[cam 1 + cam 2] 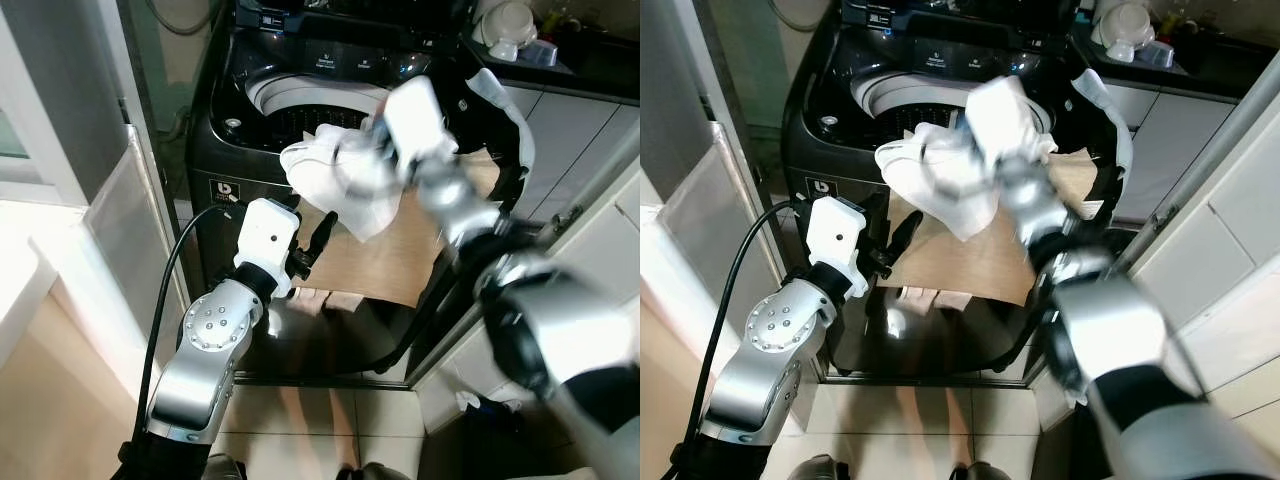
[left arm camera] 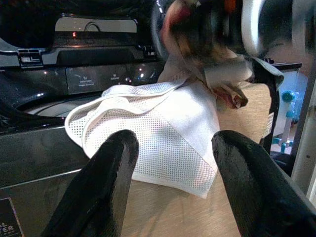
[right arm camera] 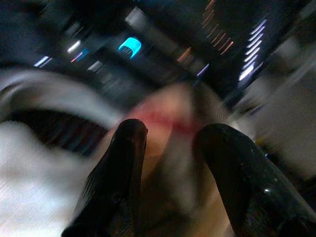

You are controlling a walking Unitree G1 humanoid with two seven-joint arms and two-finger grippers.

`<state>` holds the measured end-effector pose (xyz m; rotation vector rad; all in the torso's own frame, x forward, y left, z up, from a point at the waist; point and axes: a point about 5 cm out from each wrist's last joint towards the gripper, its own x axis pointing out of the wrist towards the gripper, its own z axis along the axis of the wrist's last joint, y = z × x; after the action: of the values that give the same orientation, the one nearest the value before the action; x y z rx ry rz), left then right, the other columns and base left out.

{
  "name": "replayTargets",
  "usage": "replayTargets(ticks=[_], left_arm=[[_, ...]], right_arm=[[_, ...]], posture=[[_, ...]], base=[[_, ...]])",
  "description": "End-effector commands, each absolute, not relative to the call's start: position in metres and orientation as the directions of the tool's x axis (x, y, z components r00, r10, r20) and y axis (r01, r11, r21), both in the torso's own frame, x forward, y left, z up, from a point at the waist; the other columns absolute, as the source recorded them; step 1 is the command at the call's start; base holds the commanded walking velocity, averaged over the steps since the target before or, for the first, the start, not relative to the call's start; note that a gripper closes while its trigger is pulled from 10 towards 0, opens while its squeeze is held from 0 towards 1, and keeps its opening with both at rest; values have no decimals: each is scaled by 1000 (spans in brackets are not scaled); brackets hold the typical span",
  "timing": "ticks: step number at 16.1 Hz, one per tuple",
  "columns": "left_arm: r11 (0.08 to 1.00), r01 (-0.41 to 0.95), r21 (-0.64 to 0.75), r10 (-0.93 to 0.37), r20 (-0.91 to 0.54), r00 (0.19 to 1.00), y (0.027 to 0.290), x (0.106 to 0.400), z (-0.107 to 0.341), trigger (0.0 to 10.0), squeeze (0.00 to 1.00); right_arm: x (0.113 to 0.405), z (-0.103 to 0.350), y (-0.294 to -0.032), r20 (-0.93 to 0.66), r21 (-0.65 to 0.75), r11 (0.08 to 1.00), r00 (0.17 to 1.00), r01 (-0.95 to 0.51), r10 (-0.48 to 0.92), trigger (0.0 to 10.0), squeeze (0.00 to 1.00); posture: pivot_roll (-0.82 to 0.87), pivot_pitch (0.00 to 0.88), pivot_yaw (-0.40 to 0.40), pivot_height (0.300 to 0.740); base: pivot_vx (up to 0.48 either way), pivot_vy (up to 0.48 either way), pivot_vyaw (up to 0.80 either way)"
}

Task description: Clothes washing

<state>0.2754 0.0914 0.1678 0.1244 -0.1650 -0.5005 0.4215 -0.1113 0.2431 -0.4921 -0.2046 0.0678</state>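
A black top-loading washing machine (image 1: 225, 140) stands open before me, its white drum rim (image 1: 300, 92) showing. My right gripper (image 1: 368, 148), blurred with motion, is open over a bundle of clothes: a white mesh garment (image 1: 335, 190) lies over the washer's front edge, and a pinkish cloth (image 3: 170, 123) sits between its fingers. My left gripper (image 2: 173, 143) is open and empty, just below and in front of the mesh garment (image 2: 158, 133), near the washer's front panel.
A flat tan board lies against the washer's front right. White cabinets (image 1: 585, 130) and a dark counter with white bowls (image 1: 505, 25) stand at the right. A black cable (image 1: 165, 290) runs along my left arm.
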Motion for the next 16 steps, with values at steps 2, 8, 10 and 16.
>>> replayTargets(ticks=[2,8,10,16], left_arm=[[858,489,158,-509,128,851,83,276,169,10000,0],[862,487,145,-504,130,854,79,279,168,10000,0],[865,478,151,-496,124,859,82,280,166,10000,0],[848,507,155,-525,106,845,83,281,163,10000,0]], right_arm=[[424,280,-122,313,-465,880,948,98,59,10000,0],[417,279,-121,408,-113,992,908,-57,98,10000,0],[406,257,-113,458,-113,985,873,-132,170,10000,0],[351,108,-92,150,77,948,943,-309,296,10000,0]], posture=[[97,0,-128,724],[57,0,-130,724],[52,0,-130,724],[13,0,-64,724]], base=[[0,0,0],[0,0,0],[0,0,0],[0,0,0]])
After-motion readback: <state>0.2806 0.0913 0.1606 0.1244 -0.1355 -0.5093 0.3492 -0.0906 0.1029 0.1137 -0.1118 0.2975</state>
